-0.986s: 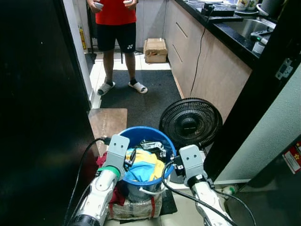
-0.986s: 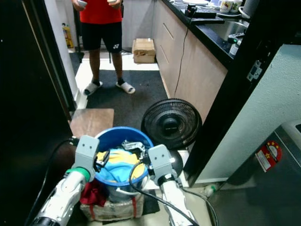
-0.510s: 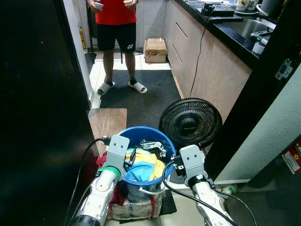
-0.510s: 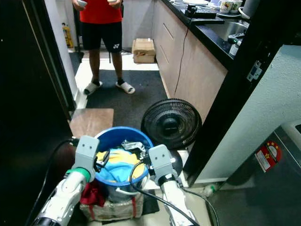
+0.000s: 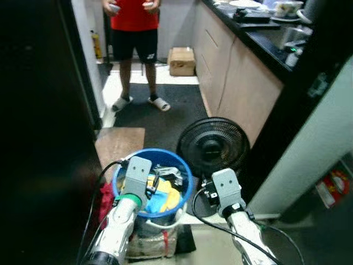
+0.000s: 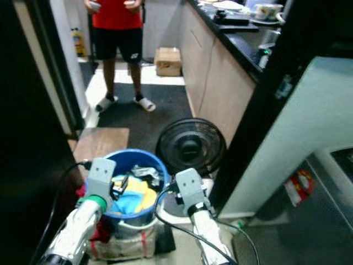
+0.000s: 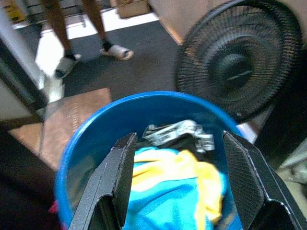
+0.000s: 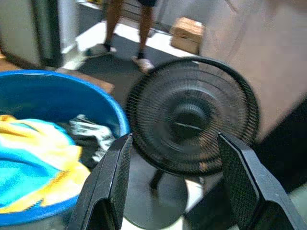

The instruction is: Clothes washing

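Observation:
A blue bucket (image 5: 165, 152) stands on the floor just before me, holding yellow and cyan clothes (image 5: 163, 194) and a black-and-white garment (image 7: 175, 132). My left gripper (image 7: 178, 139) is open over the bucket's near left side, with the clothes between and below its fingers, touching nothing. To the right of the bucket my right gripper (image 8: 173, 139) is open, pointing at the fan (image 8: 192, 115) with the bucket's rim (image 8: 117, 120) beside it.
A black floor fan (image 5: 213, 146) stands right of the bucket. A person (image 5: 134, 22) stands on the dark mat down the kitchen aisle, near a cardboard box (image 5: 182, 59). A dark door (image 5: 44, 110) is at left, cabinets (image 5: 248, 83) at right. Under the bucket lies a bag with red cloth (image 5: 105, 196).
The picture has blurred, and the bucket and fan sit slightly further left. Both grippers have moved right relative to the bucket, still open.

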### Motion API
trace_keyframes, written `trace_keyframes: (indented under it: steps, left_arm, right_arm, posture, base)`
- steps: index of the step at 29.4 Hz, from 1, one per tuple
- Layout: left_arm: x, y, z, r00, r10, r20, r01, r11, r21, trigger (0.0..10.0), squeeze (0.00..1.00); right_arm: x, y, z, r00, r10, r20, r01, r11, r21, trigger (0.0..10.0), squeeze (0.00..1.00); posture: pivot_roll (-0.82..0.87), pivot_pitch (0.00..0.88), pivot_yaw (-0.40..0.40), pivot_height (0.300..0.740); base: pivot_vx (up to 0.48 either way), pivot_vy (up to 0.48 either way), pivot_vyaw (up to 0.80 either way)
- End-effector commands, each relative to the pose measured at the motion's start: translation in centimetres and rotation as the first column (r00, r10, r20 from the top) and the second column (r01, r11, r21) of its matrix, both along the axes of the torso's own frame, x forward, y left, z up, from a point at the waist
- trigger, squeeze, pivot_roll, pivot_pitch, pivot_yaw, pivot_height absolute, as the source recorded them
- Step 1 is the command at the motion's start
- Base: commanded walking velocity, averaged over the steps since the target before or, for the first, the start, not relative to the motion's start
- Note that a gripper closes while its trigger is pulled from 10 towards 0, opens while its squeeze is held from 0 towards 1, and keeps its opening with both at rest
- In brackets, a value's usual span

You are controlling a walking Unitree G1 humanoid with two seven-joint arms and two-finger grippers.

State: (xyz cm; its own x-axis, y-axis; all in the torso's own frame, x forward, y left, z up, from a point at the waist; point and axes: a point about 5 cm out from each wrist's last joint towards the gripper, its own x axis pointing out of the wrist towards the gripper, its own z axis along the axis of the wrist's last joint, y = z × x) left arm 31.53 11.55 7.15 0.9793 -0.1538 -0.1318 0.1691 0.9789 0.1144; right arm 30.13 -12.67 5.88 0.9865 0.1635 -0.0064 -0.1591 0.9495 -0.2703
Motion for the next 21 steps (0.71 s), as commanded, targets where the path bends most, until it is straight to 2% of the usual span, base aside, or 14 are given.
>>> trace_keyframes:
  steps: [1,8,10,13,15,16,17,18,19,20,21]
  left_arm:
    - [-0.2,0.4,-0.5,1.0,0.012,-0.022,-0.012,1.0,0.003,10.0,0.0]
    - [-0.2,0.4,-0.5,1.0,0.012,-0.022,-0.012,1.0,0.003,10.0,0.0]
    - [-0.5,0.4,-1.6,0.996,0.003,-0.087,0.0,0.999,0.037,10.0,0.0]
    - [-0.7,0.6,-2.1,0.994,0.004,-0.114,0.001,0.999,0.046,10.0,0.0]
    - [-1.0,1.0,-3.2,0.985,0.014,-0.169,-0.003,0.998,0.061,10.0,0.0]
    - [-1.1,1.1,-3.6,0.981,0.021,-0.193,-0.01,0.998,0.058,10.0,0.0]
    - [-1.1,1.1,-3.6,0.981,0.021,-0.193,-0.01,0.998,0.058,10.0,0.0]
    - [-1.1,1.2,-3.8,0.978,0.026,-0.208,-0.015,0.998,0.056,10.0,0.0]
    - [-1.1,1.2,-3.8,0.978,0.026,-0.208,-0.015,0.998,0.056,10.0,0.0]
    - [-0.8,2.4,-4.2,0.958,0.114,-0.262,-0.127,0.991,-0.034,10.0,0.0]
    - [-0.8,2.4,-4.2,0.958,0.114,-0.262,-0.127,0.991,-0.034,10.0,0.0]
  right_arm:
    - [-0.2,0.3,-0.5,1.0,0.003,-0.022,-0.003,1.0,0.005,10.0,0.0]
    - [-0.2,0.3,-0.5,1.0,0.003,-0.022,-0.003,1.0,0.005,10.0,0.0]
    - [-0.1,0.3,-0.3,1.0,0.013,-0.022,-0.012,1.0,0.006,10.0,0.0]
    - [-0.1,0.3,-0.3,1.0,0.015,-0.025,-0.015,1.0,0.009,10.0,0.0]
    - [0.0,0.1,-0.5,0.999,0.008,-0.054,-0.007,1.0,0.029,10.0,0.0]
    - [0.3,-0.1,-0.6,0.996,-0.018,-0.093,0.028,0.993,0.112,10.0,0.0]
    - [0.3,-0.1,-0.6,0.996,-0.018,-0.093,0.028,0.993,0.112,10.0,0.0]
    - [0.5,-0.1,-0.6,0.992,-0.032,-0.12,0.053,0.983,0.173,10.0,0.0]
    - [0.5,-0.1,-0.6,0.992,-0.032,-0.12,0.053,0.983,0.173,10.0,0.0]
    - [1.3,-0.2,-0.2,0.98,-0.069,-0.188,0.141,0.906,0.4,10.0,0.0]
    - [1.3,-0.2,-0.2,0.98,-0.069,-0.188,0.141,0.906,0.4,10.0,0.0]
  posture:
    - [0.05,0.0,0.006,0.74]
    - [0.05,0.0,0.006,0.74]
    - [0.05,0.0,0.004,0.74]
    - [0.05,0.0,0.004,0.74]
    - [0.05,0.0,0.004,0.74]
    - [0.05,0.0,-0.001,0.74]
    - [0.05,0.0,-0.001,0.74]
    - [0.05,0.0,-0.001,0.74]
    - [0.05,0.0,-0.001,0.74]
    - [0.04,0.0,0.006,0.74]
    - [0.04,0.0,0.006,0.74]
  base:
    - [0.0,0.0,0.0]
    - [0.0,0.0,0.0]
    - [0.0,0.0,0.0]
    - [0.0,0.0,0.0]
    - [0.0,0.0,0.0]
    - [0.0,0.0,0.0]
    - [0.0,0.0,0.0]
    - [0.0,0.0,0.0]
    - [0.0,0.0,0.0]
    - [0.0,0.0,0.0]
    - [0.0,0.0,0.0]
